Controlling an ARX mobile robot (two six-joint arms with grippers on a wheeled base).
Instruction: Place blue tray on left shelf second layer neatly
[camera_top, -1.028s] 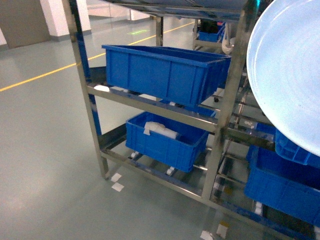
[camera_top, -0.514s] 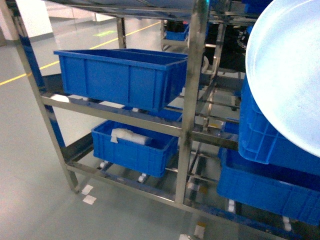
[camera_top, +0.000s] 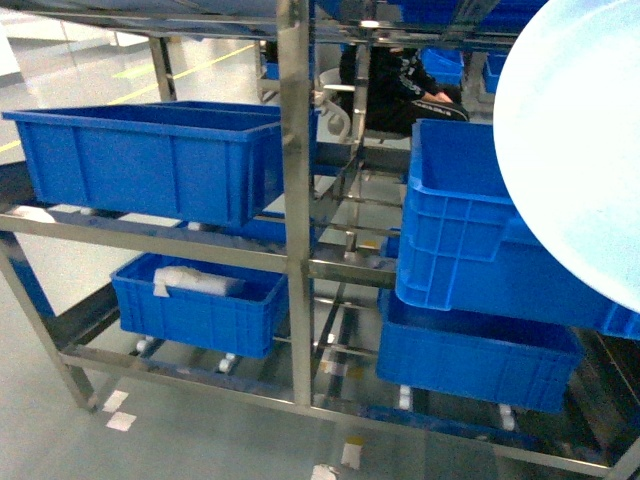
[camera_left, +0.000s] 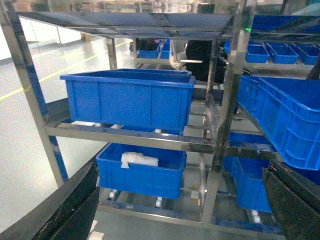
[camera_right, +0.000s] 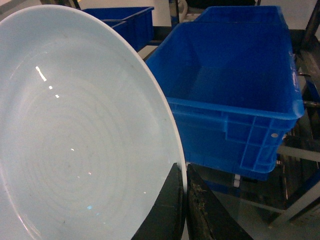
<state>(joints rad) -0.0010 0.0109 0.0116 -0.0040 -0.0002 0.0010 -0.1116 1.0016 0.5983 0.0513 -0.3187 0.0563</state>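
Half the blue tray (camera_top: 580, 150) is cropped; right tool (camera_right: 184, 192) pinches its rim; left tool (camera_left: 180, 210) agape.

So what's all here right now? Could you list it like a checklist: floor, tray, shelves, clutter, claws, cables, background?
Surface: grey floor with paper scraps near the rack's foot.
Job's things: blue tray held tilted by its rim; left shelf second layer carries a large blue crate.
Clutter: white bundle in the lower crate; more crates on the right rack.
Claws: right claw pinches the tray rim; left claw open, empty.
Cables: nothing seen.
Surroundings: dark-clothed person behind the racks.
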